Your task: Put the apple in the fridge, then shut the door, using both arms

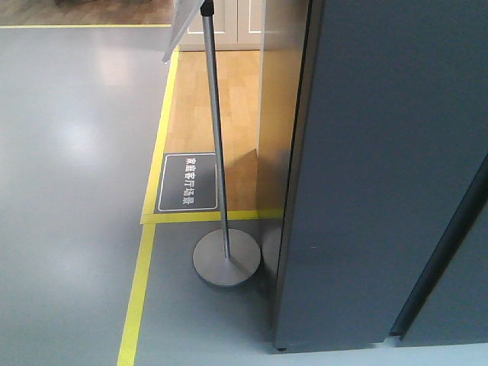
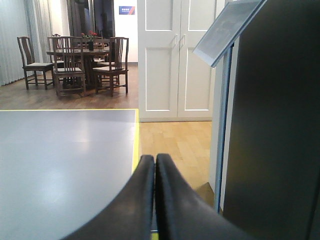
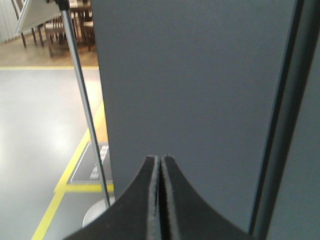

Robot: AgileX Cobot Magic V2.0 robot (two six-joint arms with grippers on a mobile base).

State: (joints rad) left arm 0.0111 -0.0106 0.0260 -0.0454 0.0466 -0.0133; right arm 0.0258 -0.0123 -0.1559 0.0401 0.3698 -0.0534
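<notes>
Both the left gripper and the right gripper are pressed closed and empty, no apple in view; you face the fridge with its door closed, so locate the apple before opening it.

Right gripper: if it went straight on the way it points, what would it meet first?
Probably the fridge: its dark grey panel fills the view directly beyond the shut right gripper, though the gap is hard to judge.

Around me lay a glossy grey floor edged with yellow tape lines, meeting a light wooden plank floor. A slim metal sign stand on a round base stood by a dark floor sign with white characters. Beyond, I saw white panelled double doors and dark wooden dining chairs around a table.
</notes>
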